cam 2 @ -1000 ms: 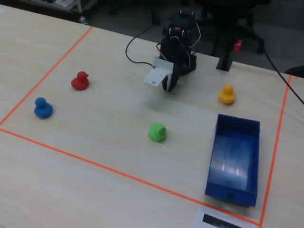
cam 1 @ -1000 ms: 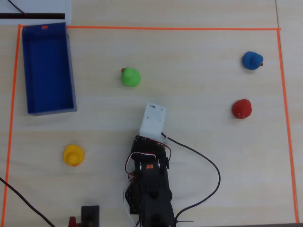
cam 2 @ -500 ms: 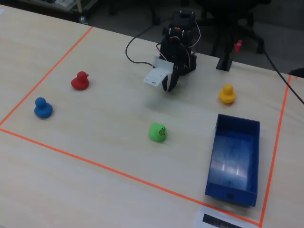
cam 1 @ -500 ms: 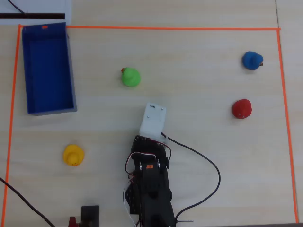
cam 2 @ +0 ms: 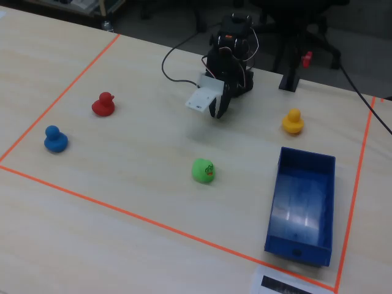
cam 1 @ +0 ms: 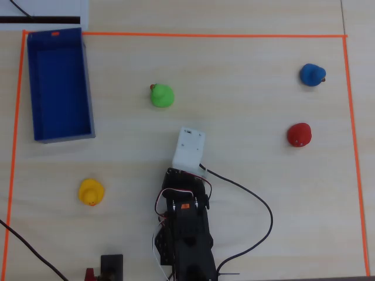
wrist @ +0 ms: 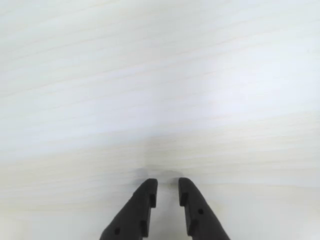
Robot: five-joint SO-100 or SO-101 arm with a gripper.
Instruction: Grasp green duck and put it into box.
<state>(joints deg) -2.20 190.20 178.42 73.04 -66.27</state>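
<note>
Pale wood-grain table (cam 2: pixel 141 202) fills the scene, with an orange tape line (cam 1: pixel 211 35) marking out a rectangle on it, and only the fixed view takes in the dark room behind, where office-chair legs stand past the far edge. From overhead the green duck (cam 1: pixel 162 95) sits alone on bare wood, up and a little left of the arm's white wrist block (cam 1: pixel 189 147), clearly apart from it; the fixed view shows the same green duck (cam 2: pixel 203 170) in front of the arm with its beak side turned toward the camera. The box (cam 1: pixel 35 88) lies along the left edge in the overhead view, its blue floor bare and a small orange mark at its upper end; in the fixed view the box (cam 2: pixel 278 202) sits at the right, well apart from the duck. The overhead view hides the fingers under the white block, but the wrist view shows the gripper (wrist: pixel 165 190) from behind: two dark fingers nearly together, a thin gap between the tips, nothing held, only blank table ahead. The fixed view shows the gripper (cam 2: pixel 217 113) pointing down at the table near the arm's base. A yellow duck (cam 1: pixel 91 192), a red duck (cam 1: pixel 299 134) and a blue duck (cam 1: pixel 312 75) stand scattered inside the tape, each well away from the green one.
</note>
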